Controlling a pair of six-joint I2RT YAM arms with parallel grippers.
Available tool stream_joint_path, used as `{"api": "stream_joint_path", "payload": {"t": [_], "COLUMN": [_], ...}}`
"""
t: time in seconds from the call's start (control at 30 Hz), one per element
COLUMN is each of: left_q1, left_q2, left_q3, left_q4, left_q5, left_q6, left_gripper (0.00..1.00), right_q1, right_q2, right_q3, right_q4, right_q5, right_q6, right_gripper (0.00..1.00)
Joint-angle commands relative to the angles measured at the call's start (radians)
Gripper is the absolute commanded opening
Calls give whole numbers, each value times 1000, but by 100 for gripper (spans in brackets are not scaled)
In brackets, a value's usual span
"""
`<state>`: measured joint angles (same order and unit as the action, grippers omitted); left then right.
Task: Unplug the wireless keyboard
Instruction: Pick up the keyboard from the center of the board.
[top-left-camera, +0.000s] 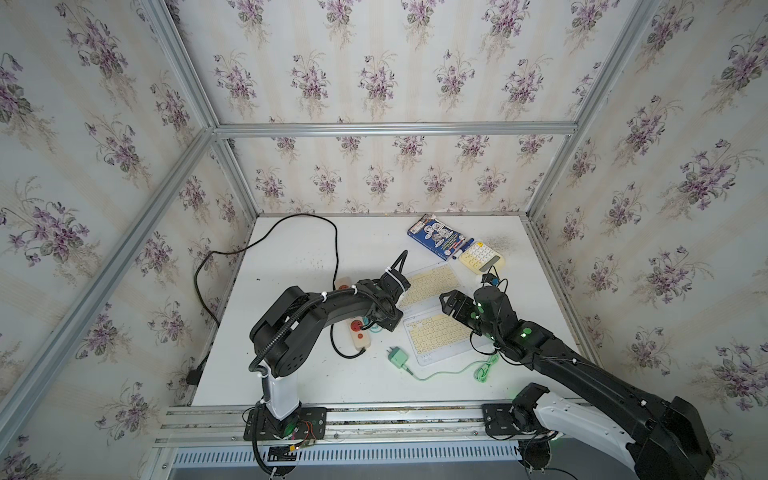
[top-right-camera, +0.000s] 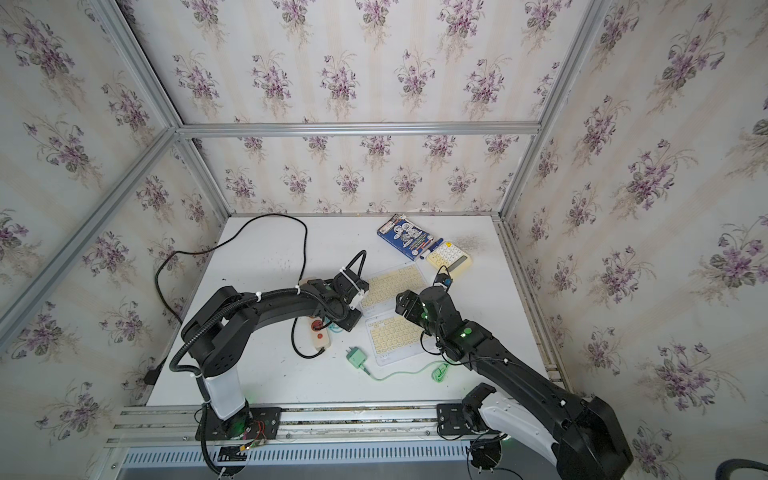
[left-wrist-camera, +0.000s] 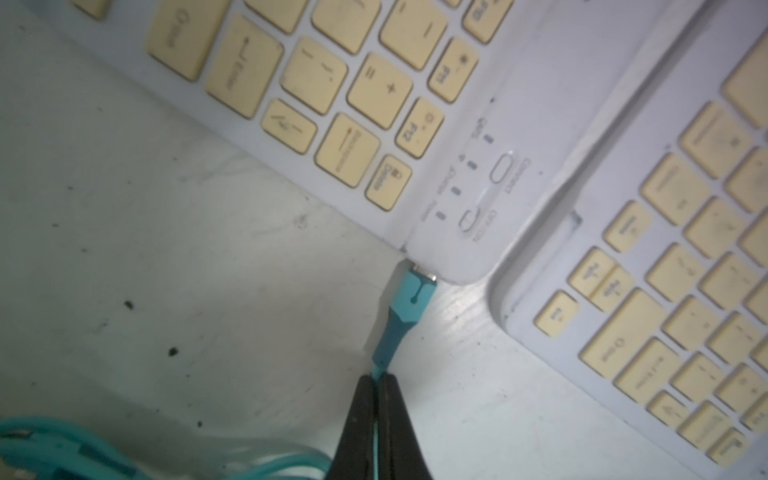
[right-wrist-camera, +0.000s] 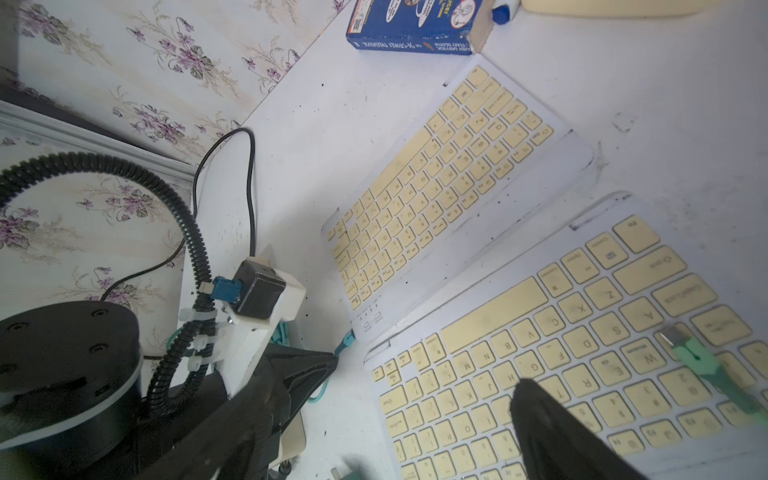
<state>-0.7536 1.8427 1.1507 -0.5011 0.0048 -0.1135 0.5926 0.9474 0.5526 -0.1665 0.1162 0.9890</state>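
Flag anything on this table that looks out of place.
A green cable's plug lies loose across the keys of the nearer keyboard, plugged into nothing. Its charger lies on the table, out of the power strip. A gritty dark smudge marks the table beside the calculator.

Floral wallpaper (top-left-camera: 374, 75), purple sprigs on pale cream stripes, covers the back wall and both side walls around me. Aluminium bars (top-left-camera: 395, 129) frame the corners and cross the back wall. My white worktop (top-left-camera: 365, 390) is scuffed and flecked with dark specks. Metal rails (top-left-camera: 395, 419) edge its front, with a slotted grille (top-left-camera: 374, 455) below. The light is soft and even.
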Motion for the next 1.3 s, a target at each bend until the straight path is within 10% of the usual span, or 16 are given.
{"api": "stream_joint_path", "payload": {"t": [0.0, 0.43, 0.97, 1.27], "left_q1": [6, 10, 10, 10], "left_q2": [-49, -193, -200, -197], "left_q3": [10, 44, 58, 62], "left_q4": [-29, -52, -66, -70], "left_q5": [44, 61, 63, 60], "left_q6": [8, 8, 16, 18], "left_gripper": [0, 0, 0, 0], "right_q1": [-1, -1, 1, -4], "right_q2": [-3, 225, 941, 1002], "right_q3": [-8, -126, -195, -176], "right_q4": [31, 498, 1548, 1572], "right_q5": [22, -160, -160, -141], "right_q6": [64, 233, 558, 573], "right_gripper": [99, 97, 82, 68]}}
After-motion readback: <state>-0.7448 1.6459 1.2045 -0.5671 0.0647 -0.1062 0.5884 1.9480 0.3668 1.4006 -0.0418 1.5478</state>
